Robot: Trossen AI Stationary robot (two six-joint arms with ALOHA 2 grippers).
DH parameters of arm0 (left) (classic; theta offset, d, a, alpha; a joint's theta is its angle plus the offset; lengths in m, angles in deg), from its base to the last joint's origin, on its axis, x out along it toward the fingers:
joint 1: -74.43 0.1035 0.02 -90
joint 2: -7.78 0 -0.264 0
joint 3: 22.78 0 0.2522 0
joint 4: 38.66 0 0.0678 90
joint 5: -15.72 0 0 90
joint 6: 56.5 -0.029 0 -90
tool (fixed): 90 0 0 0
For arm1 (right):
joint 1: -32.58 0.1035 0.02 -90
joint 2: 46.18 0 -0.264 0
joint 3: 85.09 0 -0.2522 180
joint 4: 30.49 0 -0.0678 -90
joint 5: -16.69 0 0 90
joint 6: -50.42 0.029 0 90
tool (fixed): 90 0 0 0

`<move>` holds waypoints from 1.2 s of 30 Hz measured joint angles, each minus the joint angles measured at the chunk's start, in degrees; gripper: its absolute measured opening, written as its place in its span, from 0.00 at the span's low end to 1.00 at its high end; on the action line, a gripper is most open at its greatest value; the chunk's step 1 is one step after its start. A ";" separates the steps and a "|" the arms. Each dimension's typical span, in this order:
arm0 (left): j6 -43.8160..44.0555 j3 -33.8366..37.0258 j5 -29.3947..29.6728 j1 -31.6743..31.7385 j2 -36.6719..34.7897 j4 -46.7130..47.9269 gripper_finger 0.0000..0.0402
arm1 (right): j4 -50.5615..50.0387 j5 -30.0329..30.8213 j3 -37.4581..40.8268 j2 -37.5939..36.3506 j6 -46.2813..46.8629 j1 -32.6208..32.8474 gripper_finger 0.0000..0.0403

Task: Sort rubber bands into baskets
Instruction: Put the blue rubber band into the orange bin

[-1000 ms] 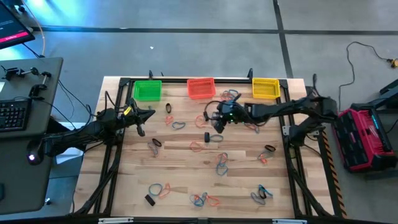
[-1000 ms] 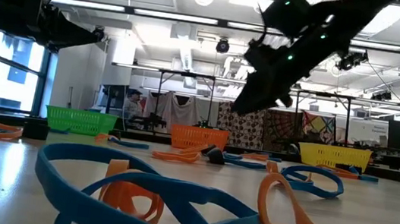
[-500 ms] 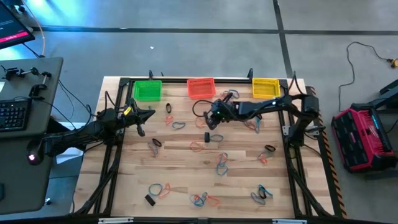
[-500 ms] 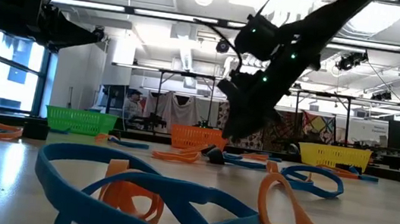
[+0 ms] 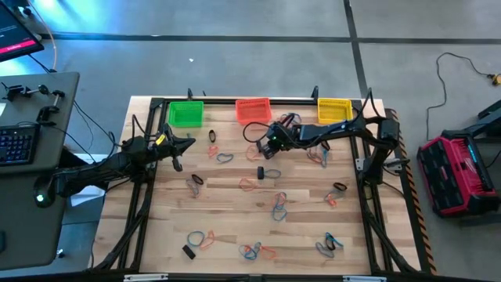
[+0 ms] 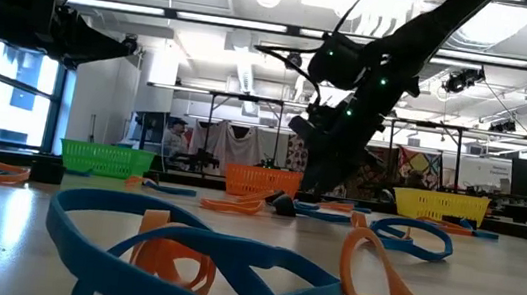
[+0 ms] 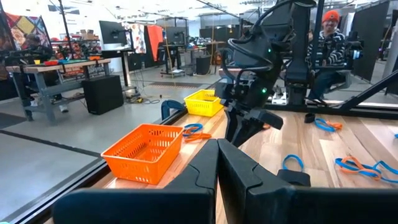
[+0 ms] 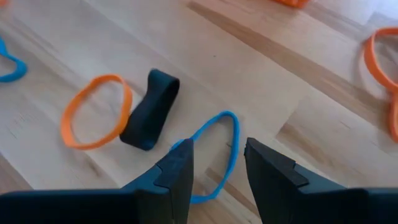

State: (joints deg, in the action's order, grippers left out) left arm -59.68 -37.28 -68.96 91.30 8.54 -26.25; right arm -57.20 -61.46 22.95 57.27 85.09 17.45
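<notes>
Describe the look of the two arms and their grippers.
Both arms are dark, near-black, jointed links. The right arm carries small green indicator lights near its wrist and a looping black cable. The left gripper has two angular, wedge-shaped dark fingers; the right gripper has the same blocky dark fingers.

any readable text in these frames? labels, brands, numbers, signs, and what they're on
None can be read.
Monitor at the high view's left edge: lit red screen, any text too small.
Keyboard below it: key legends too small.
Red case on the floor at right: no legible marking.
Green basket, red-orange basket, yellow basket and the rubber bands: no print visible.
Room behind, low and left wrist views: no legible signs.
</notes>
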 joint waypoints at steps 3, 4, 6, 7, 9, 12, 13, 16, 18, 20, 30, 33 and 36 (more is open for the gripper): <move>0.00 0.00 0.00 0.00 0.00 0.00 0.00 | 0.74 0.00 0.00 0.00 -0.08 -0.24 0.33; 0.00 0.00 0.00 0.00 0.00 0.00 0.00 | 0.35 0.00 0.00 0.00 -0.10 -0.27 0.33; 0.00 0.00 0.00 0.00 -0.01 -0.01 0.00 | -1.41 -0.02 0.00 0.00 -0.42 -0.27 0.33; 0.00 0.00 -0.02 0.00 0.00 -0.02 0.00 | -2.57 -0.02 0.00 0.00 -0.76 -0.27 0.33; 0.00 0.00 0.00 0.00 0.00 -0.02 0.00 | -5.28 0.00 0.03 0.00 -1.15 -0.14 0.33; 0.00 0.00 0.00 0.00 -0.01 -0.01 0.00 | -7.54 0.00 0.04 0.00 -1.39 0.25 0.33; 0.00 0.00 0.00 0.00 -0.01 -0.02 0.00 | -7.63 0.00 0.04 0.00 -1.86 0.38 0.33; 0.00 0.00 0.00 0.00 -0.02 -0.02 0.00 | -7.50 -0.04 0.04 0.00 -3.83 0.58 0.33; 0.00 0.00 -0.02 0.00 -0.01 0.00 0.00 | -7.37 -0.13 0.04 0.00 -3.81 0.54 0.33; 0.00 0.00 0.00 0.00 -0.01 -0.01 0.00 | -7.31 -0.35 0.04 0.00 -3.52 0.54 0.33; 0.00 0.00 -0.02 0.00 -0.02 -0.01 0.00 | -5.49 -1.66 0.07 0.00 -3.64 0.54 0.33; 0.00 0.00 -0.02 -0.01 0.00 -0.01 0.00 | -5.39 -1.68 0.07 0.00 -3.58 0.49 0.33; 0.00 0.00 -0.02 0.00 0.00 -0.02 0.00 | -5.18 -1.80 0.07 0.02 -2.50 0.38 0.33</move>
State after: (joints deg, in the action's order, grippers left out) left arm -59.68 -37.28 -68.98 91.30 8.54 -26.27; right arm -62.38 -63.25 23.02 57.29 82.59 17.83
